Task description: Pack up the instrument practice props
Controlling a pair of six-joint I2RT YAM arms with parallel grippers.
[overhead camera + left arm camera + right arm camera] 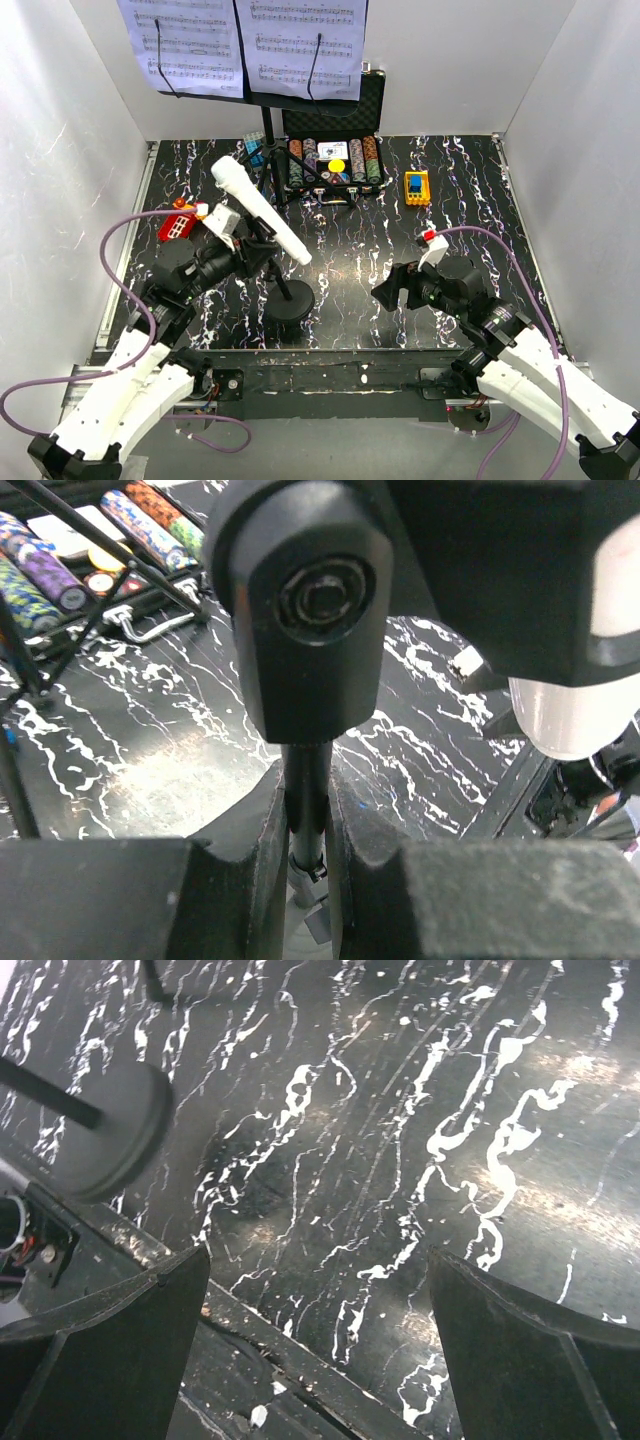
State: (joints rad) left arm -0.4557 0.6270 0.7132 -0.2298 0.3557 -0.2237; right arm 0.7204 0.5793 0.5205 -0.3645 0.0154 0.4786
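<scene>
A white microphone (258,208) sits tilted on a black stand with a round base (290,303) near the table's front middle. My left gripper (262,250) is shut on the stand's thin black rod (305,800), just under the black clip holder (305,605). The base also shows at the left of the right wrist view (105,1140). The music stand (268,130) rises at the back with white sheet-music pages (240,45) on its desk. My right gripper (395,290) hangs open and empty over the table's front edge, right of the base.
An open black case of poker chips (332,160) stands at the back centre. A yellow toy block (417,187) lies to its right, a red one (177,225) at the left, blue ones (255,150) near the tripod. White walls enclose three sides.
</scene>
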